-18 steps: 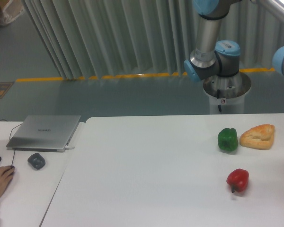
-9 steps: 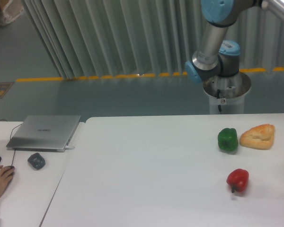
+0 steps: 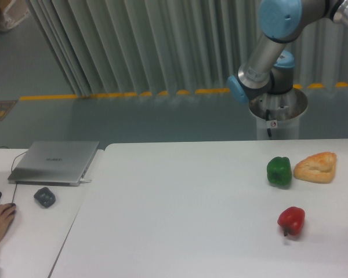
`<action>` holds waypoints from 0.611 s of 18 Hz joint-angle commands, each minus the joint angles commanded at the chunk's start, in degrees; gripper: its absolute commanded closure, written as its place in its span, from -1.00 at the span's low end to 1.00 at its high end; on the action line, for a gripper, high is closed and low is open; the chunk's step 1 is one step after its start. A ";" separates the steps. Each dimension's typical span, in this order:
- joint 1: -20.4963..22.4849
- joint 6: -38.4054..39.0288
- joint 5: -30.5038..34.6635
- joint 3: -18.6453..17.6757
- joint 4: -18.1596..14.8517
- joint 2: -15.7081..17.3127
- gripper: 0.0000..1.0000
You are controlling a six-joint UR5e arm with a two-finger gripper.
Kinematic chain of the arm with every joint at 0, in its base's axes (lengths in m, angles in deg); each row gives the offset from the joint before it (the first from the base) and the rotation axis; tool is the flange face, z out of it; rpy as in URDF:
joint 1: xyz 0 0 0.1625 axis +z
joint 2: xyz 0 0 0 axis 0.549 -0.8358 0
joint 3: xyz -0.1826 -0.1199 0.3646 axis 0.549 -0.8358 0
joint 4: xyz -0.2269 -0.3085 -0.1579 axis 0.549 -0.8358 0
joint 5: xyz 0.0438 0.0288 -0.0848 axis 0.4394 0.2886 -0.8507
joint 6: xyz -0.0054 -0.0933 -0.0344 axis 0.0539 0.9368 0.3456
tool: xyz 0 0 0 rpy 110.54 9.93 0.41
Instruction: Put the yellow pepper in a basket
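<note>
- Scanning the table (image 3: 180, 214): green pepper (image 3: 279, 171) just beside the bread wedge (image 3: 316, 167), red pepper (image 3: 292, 220) nearer the front edge.
- Yellow pepper and basket: neither in view, so the pepper's heading and long axis cannot be told.
- Arm (image 3: 267, 55) stands behind the table; pincer out of frame, state unknown.
- Judgement: grouped produce suggests a staged pick area.

The grey-and-blue jointed robot arm (image 3: 265, 55) leans up to the right from its base; its gripper is out of frame.
</note>
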 joint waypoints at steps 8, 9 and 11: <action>0.00 0.44 -0.79 -0.88 -1.66 3.51 -1.00; -0.26 0.44 -0.88 -1.31 -3.24 4.38 -1.00; -0.18 0.35 -2.62 -2.02 -5.26 5.79 -1.00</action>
